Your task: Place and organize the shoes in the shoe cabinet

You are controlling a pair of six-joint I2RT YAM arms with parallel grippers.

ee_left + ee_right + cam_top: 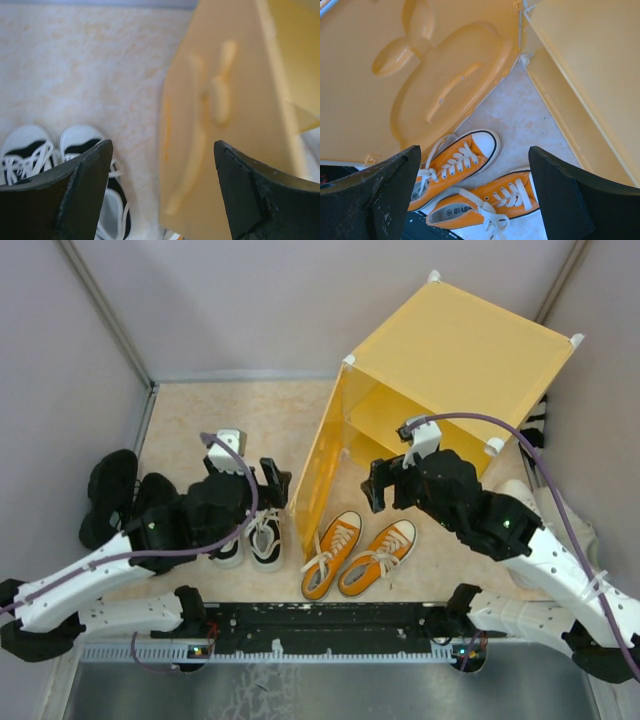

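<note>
Because the left arm lies across them, the black-and-white sneakers [264, 540] show only in part from above, on the table left of the cabinet door [318, 475]; the left wrist view cuts them off behind one finger [80, 192]. The left gripper [162, 192] hangs above them with its jaws spread wide and nothing between them. The shoe cabinet [455, 350] stands at the far right of the table with the door swung open; its inner shelf [385, 420] can be seen, but the space below it is hidden behind the right arm. The orange sneakers [360, 552] lie side by side on the table just in front of the door, toes towards the cabinet, one heel cropped in the right wrist view. The right gripper [475, 195] hovers over them, its jaws also wide apart and gripping nothing. The all-black sneakers [110, 490] sit at the table's left edge, their shape hard to separate from the dark arm. A cream-white pair [545, 508] is mostly covered by the right arm.
</note>
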